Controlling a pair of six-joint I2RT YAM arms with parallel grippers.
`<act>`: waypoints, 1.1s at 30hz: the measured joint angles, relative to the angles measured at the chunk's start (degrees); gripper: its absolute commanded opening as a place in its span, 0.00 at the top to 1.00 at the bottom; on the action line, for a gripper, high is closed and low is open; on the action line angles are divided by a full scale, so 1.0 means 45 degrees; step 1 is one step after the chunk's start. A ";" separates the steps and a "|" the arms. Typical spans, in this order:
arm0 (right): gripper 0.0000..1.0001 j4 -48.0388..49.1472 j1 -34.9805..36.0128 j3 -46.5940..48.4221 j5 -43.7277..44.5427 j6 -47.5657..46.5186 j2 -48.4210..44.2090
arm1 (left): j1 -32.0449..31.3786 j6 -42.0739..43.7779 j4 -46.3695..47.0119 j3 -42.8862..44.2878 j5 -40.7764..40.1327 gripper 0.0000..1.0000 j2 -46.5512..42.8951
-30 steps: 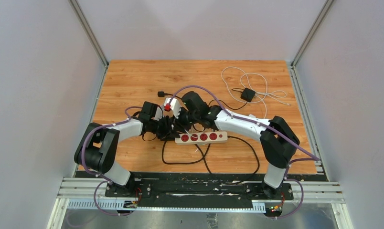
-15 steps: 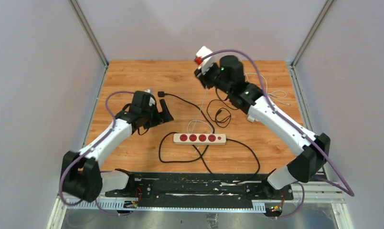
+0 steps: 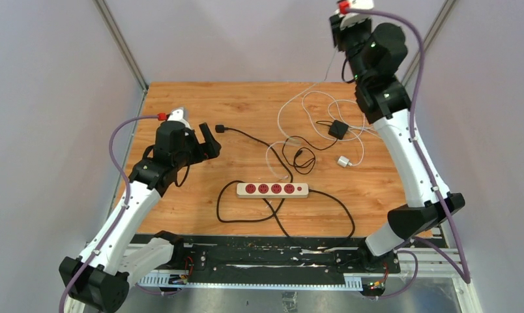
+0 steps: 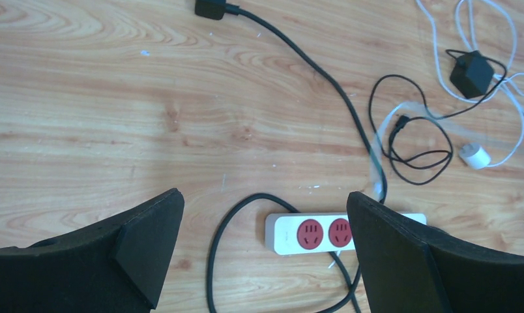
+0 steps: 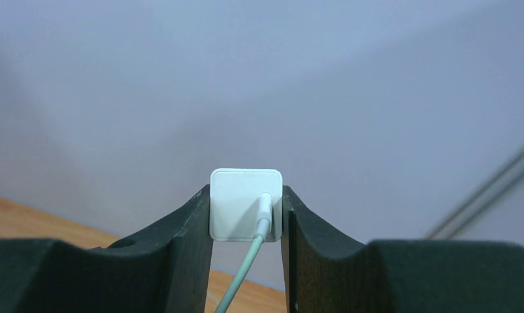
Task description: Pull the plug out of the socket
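Socket (image 3: 273,189) lies mid-worktop (image 3: 181,104), its four outlets bare; loose cables (image 3: 311,104) and a black adapter (image 3: 338,128) lie beyond it.
Left wrist: your left fingers (image 4: 135,248) gape wide, holding nothing.
Right wrist: your right fingers (image 5: 181,241) pinch the white plug (image 5: 246,205), raised high. The pull appears done.

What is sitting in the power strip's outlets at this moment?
Nothing: all four red outlets on the power strip are bare in the top view. The white plug is clamped between the fingers of the right gripper, raised off the table. The strip's underside is hidden.
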 measured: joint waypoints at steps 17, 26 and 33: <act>0.99 -0.1481 -0.3322 -0.2395 0.1078 -0.0107 -0.1477 | 0.0000 0.0034 0.0379 -0.0903 0.0209 0.00 0.1404; 0.93 -0.2424 -0.8106 -1.1205 -0.0850 0.5149 -0.1676 | 0.0005 -0.0155 0.0801 -0.1423 0.0136 0.00 0.1962; 0.64 -0.1734 -0.8956 -1.1657 -0.3060 0.6698 0.0665 | 0.0005 -0.0155 0.1039 -0.1807 0.0126 0.00 0.2103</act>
